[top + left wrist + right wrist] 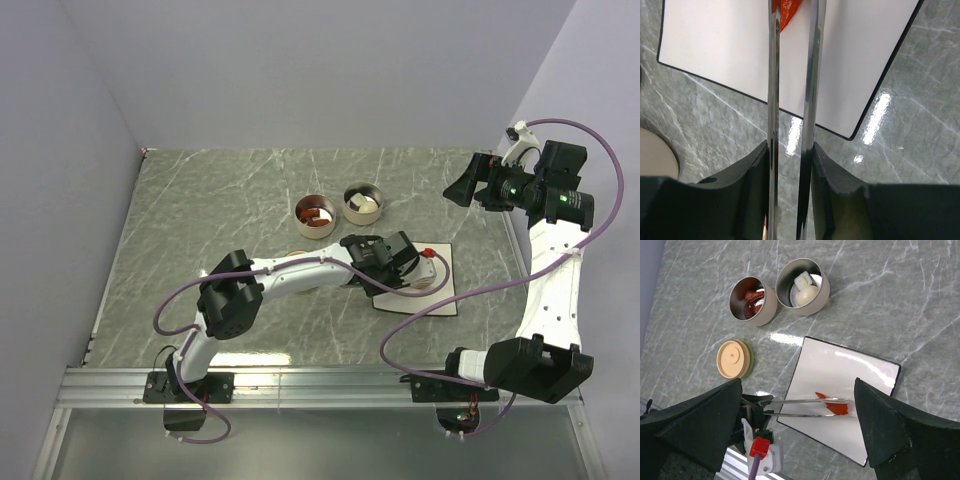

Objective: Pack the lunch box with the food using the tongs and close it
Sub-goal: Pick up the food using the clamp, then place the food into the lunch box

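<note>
My left gripper (790, 167) is shut on the slim silver tongs (773, 90), and its dark fingers (752, 192) press both arms inward. The tongs (805, 407) reach over a white square plate (850, 375), and their tips pinch a red curved piece of food (835, 406). The lunch box shows as two round open tins. One tin (754, 301) holds red and brown pieces. The other tin (802, 286) holds a white egg-like ball and a white piece. My right gripper (798, 385) hangs open high above the plate, with nothing in it.
A beige round lid with a green rim (735, 358) lies flat on the marble table (900, 305), left of the plate. In the top view the left arm (290, 272) stretches across the middle. The right arm (545, 290) stands raised by the right wall.
</note>
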`<state>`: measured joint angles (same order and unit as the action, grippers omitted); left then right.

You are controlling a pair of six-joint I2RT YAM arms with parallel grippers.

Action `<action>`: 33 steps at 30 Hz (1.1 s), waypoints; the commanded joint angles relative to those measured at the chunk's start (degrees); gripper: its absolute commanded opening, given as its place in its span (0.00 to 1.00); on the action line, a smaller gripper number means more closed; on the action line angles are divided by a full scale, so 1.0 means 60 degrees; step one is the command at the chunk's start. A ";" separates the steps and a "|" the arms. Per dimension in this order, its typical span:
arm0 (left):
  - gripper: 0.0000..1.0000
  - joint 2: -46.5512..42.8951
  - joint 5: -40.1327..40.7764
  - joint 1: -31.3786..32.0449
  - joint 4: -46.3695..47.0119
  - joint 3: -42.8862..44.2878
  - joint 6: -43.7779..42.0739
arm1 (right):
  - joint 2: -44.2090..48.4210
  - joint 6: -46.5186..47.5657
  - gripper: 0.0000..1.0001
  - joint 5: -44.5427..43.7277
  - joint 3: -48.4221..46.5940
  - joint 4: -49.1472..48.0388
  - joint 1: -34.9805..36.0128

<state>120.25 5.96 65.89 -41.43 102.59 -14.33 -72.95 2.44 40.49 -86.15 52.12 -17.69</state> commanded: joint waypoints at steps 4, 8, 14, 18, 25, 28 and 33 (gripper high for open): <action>0.24 -0.0910 0.0179 -0.0112 -0.0024 0.0496 -0.0117 | 0.0102 0.0077 1.00 0.0180 -0.0129 -0.0044 -0.0083; 0.20 -0.1027 0.0121 -0.0185 -0.0009 0.0393 -0.0132 | 0.0088 0.0077 1.00 0.0166 -0.0158 -0.0044 -0.0083; 0.20 -0.1217 0.0121 -0.0419 -0.0068 0.0422 -0.0102 | 0.0088 0.0077 1.00 0.0181 -0.0144 -0.0029 -0.0098; 0.19 -0.1466 0.0048 -0.0770 -0.0199 0.0393 -0.0029 | 0.0073 0.0092 1.00 0.0181 -0.0158 -0.0029 -0.0084; 0.19 -0.2358 -0.0099 -0.1955 -0.0419 0.0028 0.0132 | 0.0014 0.0077 1.00 0.0239 -0.0202 -0.0029 -0.0098; 0.19 -0.2827 -0.0157 -0.2526 -0.0463 -0.0338 0.0161 | 0.0014 0.0092 1.00 0.0239 -0.0246 0.0015 -0.0098; 0.19 -0.3429 -0.0567 -0.3670 -0.0595 -0.0837 0.0322 | 0.0000 0.0077 1.00 0.0254 -0.0246 0.0000 -0.0083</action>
<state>103.46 4.73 46.61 -44.93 98.63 -13.78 -72.95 2.44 41.23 -86.15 52.12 -17.80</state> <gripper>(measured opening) 0.384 0.996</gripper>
